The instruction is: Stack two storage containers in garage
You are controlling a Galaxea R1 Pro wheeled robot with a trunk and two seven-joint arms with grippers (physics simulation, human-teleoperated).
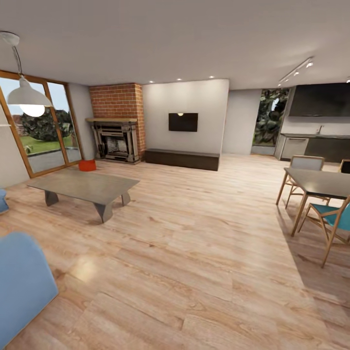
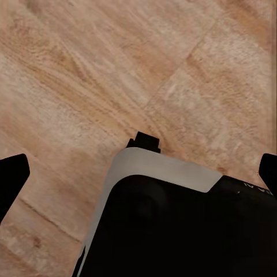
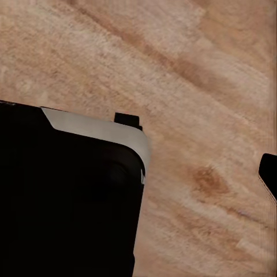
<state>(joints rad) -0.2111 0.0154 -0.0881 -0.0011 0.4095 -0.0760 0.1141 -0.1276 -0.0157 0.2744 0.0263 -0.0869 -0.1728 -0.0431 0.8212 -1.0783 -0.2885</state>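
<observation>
In the head view I look across the living room with its light wood-plank floor [image 1: 194, 233]. One red-orange storage container [image 1: 87, 165] stands on the floor far off at the left, in front of the brick fireplace [image 1: 116, 129] and behind the low table; a second one cannot be made out. In the left wrist view my left gripper [image 2: 138, 173] is open, its dark fingertips [image 2: 12, 176] far apart at the frame's edges with nothing between them. My right gripper [image 3: 138, 173] shows one fingertip [image 3: 269, 173] at the frame's edge, spread wide, over wood planks.
A grey low table [image 1: 85, 187] stands left of centre and a blue sofa [image 1: 22, 282] is at the near left. A dining table [image 1: 321, 182] with chairs is at the right. A black TV [image 1: 183, 122] hangs above a long dark cabinet [image 1: 182, 159]. My dark base [image 2: 173, 231] is below both grippers.
</observation>
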